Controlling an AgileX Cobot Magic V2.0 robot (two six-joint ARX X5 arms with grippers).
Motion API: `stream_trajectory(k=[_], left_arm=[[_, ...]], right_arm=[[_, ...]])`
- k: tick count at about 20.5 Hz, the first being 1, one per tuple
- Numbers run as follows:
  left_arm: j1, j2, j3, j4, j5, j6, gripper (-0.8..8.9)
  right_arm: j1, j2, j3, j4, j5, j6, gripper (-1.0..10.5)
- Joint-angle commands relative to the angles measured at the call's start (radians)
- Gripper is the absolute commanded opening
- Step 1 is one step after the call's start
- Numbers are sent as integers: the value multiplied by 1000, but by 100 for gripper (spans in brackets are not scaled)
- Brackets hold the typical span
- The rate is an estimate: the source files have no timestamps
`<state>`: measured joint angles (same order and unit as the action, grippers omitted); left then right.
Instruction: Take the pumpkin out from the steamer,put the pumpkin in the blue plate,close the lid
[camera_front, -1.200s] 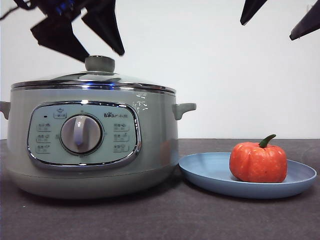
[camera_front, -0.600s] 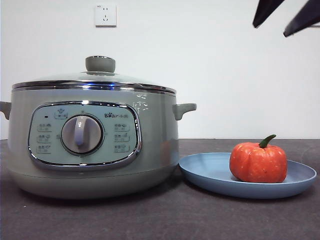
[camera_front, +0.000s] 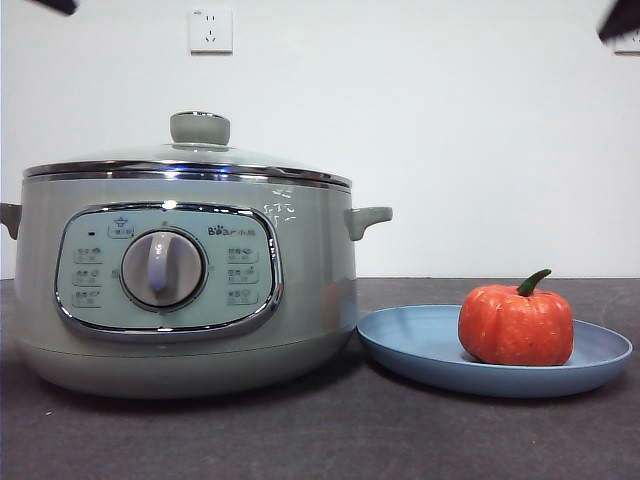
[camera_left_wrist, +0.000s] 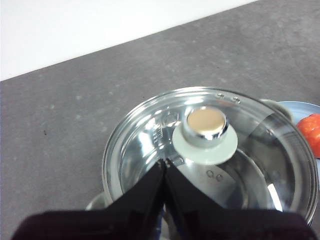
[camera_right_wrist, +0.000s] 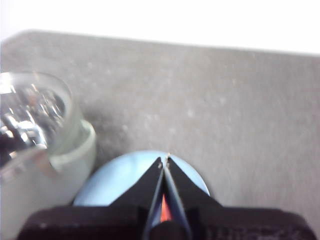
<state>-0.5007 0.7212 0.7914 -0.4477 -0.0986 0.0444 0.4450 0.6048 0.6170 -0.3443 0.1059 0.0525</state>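
Left gripper (camera_left_wrist: 165, 162): jaws pressed together, tips meeting, holding nothing. Up above the lid, tips over the glass just beside the knob, not touching it.
Right gripper (camera_right_wrist: 165, 159): jaws also clenched tip to tip, empty. Hangs above the blue plate w/ a sliver of orange-red showing between the jaws lower down.
Arms, front view: only two black tips at the top corners; this view can't say which is which, and the jaws' state can't be told here, only from the wrist views.
Lid (camera_front: 190, 158): seated on the pot, chrome rim level all round. Left wrist view shows what the front view can't: looking down thru the glass (camera_left_wrist: 210, 165), shiny inner wall, chrome-topped knob (camera_left_wrist: 205, 125) on its pale green base. Front view gives the knob (camera_front: 199, 128) side-on only.
Steamer (camera_front: 180, 290): pale green, on the dark table, control panel w/ round dial (camera_front: 163, 268) facing the front cam; side handle sticks out toward the plate. Right wrist view catches just a blurred edge of it.
Pumpkin (camera_front: 516, 325): upright on the blue plate, green stem curving up. Left wrist view shows just a slice of it at the edge (camera_left_wrist: 311, 131).
Blue plate (camera_front: 420, 340): flat on the table just beside the steamer, near rim close to the pot's base. Right wrist view shows its far rim (camera_right_wrist: 117, 177).
Wall: white socket (camera_front: 211, 30) above the pot, front view only.
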Motion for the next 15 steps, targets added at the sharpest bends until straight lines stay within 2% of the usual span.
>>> stream_trajectory(k=[1,8,10,15], left_arm=[[-3,-76,-87,53,-5,4,-8],[-3,-101,-108,71,-4,5,-6],[-3,-100,-108,53,-3,5,-4],[-3,-100,-108,6,-4,5,-4]], right_arm=[[2,-40,-47,25,10,-2,-11],[0,-37,-47,28,31,6,1],[0,-35,-47,24,31,27,1],[0,-35,-47,14,32,28,1]])
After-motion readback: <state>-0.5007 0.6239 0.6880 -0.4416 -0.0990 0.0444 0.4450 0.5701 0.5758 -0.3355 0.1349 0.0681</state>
